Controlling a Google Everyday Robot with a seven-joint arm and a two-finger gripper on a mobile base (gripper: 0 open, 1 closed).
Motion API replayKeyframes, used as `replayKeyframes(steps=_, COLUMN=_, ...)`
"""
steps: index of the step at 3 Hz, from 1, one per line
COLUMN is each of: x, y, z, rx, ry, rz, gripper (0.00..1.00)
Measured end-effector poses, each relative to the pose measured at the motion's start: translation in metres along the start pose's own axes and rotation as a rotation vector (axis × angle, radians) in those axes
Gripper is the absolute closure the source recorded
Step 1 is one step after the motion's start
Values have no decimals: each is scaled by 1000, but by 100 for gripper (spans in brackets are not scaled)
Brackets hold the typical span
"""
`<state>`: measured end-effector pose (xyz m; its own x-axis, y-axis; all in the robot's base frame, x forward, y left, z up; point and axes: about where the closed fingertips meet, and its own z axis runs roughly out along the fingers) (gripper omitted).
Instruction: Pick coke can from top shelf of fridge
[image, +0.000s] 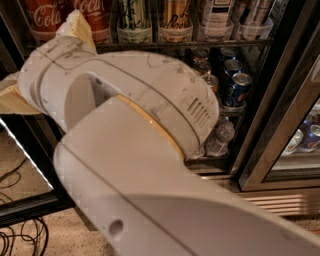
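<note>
Two red coke cans (42, 17) (95, 15) stand at the left end of the top shelf (200, 44), a dark wire rack in the fridge (270, 130). My white arm fills most of the view. My gripper (40, 50) is seen from behind, just below and in front of the coke cans. It is open: one tan finger (76, 27) points up between the two cans and the other (12, 97) sticks out to the left. Nothing is held.
A green can (134, 20), a gold can (175, 20) and white cans share the top shelf. Blue Pepsi cans (239, 87) and water bottles (220, 137) sit on lower racks. A second glass door (300, 140) is at right, and cables (15, 235) lie on the floor.
</note>
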<state>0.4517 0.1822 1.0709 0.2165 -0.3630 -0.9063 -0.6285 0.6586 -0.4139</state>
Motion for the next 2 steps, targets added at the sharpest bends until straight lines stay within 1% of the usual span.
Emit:
replayKeyframes(steps=1, x=3, y=-8, z=-12, rx=55, ry=-51, rz=26, gripper=0)
replayKeyframes(steps=2, x=7, y=-10, z=-16, rx=85, ry=-79, rz=36, gripper=0)
